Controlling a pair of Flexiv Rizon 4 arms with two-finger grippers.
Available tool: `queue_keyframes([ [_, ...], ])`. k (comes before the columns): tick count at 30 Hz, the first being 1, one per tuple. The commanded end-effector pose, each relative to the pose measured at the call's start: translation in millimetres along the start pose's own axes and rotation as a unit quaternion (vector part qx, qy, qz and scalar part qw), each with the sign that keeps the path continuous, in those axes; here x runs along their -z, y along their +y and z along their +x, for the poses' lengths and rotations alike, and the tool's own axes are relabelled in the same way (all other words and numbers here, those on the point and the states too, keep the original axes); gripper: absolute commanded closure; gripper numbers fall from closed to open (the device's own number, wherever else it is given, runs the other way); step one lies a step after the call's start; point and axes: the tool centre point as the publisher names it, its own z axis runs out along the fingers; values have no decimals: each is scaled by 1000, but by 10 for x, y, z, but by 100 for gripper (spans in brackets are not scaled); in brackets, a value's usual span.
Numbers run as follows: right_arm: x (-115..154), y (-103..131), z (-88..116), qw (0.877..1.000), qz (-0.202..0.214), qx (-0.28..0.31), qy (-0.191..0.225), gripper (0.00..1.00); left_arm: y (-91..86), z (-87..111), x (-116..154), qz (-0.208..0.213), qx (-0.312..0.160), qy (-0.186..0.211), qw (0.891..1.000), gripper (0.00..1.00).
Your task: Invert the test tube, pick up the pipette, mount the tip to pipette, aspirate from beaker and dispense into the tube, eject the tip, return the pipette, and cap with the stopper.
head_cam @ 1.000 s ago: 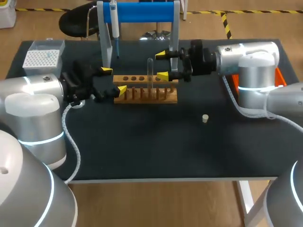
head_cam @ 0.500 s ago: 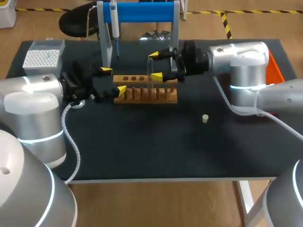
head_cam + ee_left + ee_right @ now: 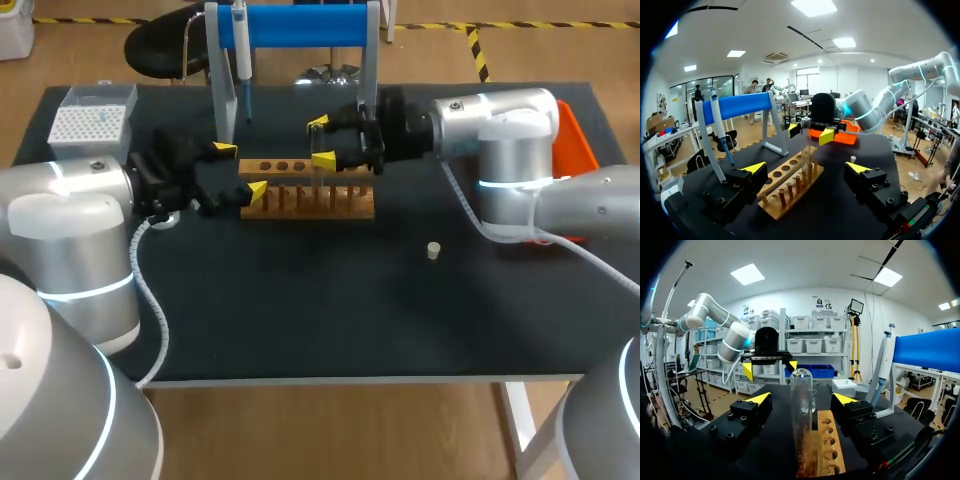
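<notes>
1. Over the past second the right arm has slid in from the right. The right gripper [image 3: 320,140] now straddles the test tube [image 3: 801,415], where before it hung off to one side of it
2. Its fingers are spread wide, one on each side of the glass, and neither touches it in the right wrist view. To my eye the grasp is lined up but not yet made, so the inverting step is only about to begin
3. The left gripper [image 3: 240,170] hasn't budged. It sits at the left end of the wooden rack [image 3: 300,205] with its fingers spread, holding nothing
4. The test tube is clear, thin-walled glass and stands upright in the rack. Its rounded end looks to be uppermost, and I'd expect it to be smooth and slippery under the pads
5. The rack is a pale wooden block with a row of round holes along the top and a row of slim pegs along the front
6. The pipette [image 3: 241,50] hangs untouched on the stand [image 3: 300,25], a white frame with a fat blue crossbar
7. The small cream stopper [image 3: 433,250] lies alone on the matte black table [image 3: 300,320], well apart from the rack
8. The tip box [image 3: 90,125], white with a dotted grid, is at the far left corner
</notes>
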Motion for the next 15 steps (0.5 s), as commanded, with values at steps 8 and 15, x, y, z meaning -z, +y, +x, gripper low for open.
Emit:
queue_keyframes([
  [8,-55,0,-22,1000,-6,-16,2,53,9,3,-16,1,0,-2,1000,0],
  [15,-69,3,0,1000,-8,-19,5,54,9,3,-16,1,0,-2,1000,0],
])
